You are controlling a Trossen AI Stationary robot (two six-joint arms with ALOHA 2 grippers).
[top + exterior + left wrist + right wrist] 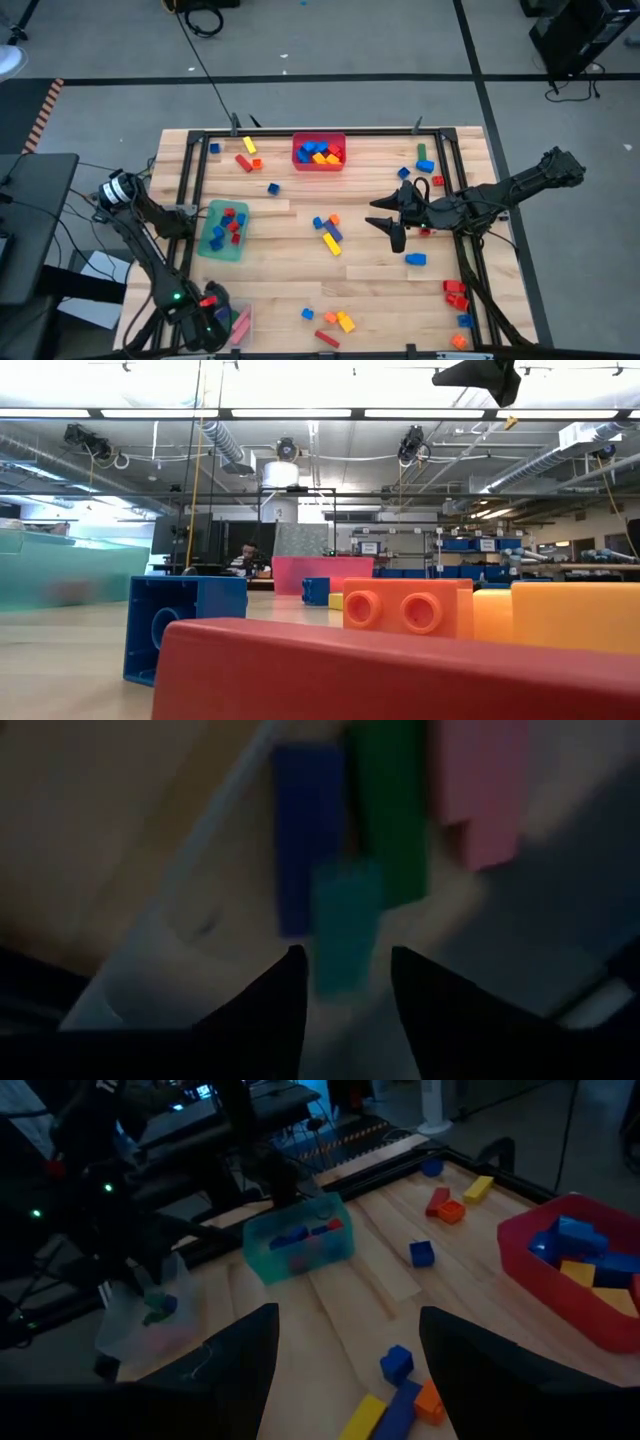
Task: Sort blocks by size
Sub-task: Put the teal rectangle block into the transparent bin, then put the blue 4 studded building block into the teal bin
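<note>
My left gripper (213, 312) points down over the clear bin (238, 322) at the table's near left corner. It is open. A teal block (346, 925) lies just past its fingertips, in line with the gap, with a little room on each side. Beside it in the bin lie a long blue bar (305, 840), a green bar (390, 810) and a pink bar (480, 790). My right gripper (392, 226) hangs open above the table's right middle with nothing between its fingers (345, 1370). Loose blocks (328, 232) lie on the wood in front of it.
A red bin (319, 152) with blue, yellow and orange blocks stands at the far middle. A green bin (224, 230) with blue and red blocks stands at the left. More blocks lie scattered near the front edge (335, 322), along the right edge (455, 295) and at the far left (247, 155).
</note>
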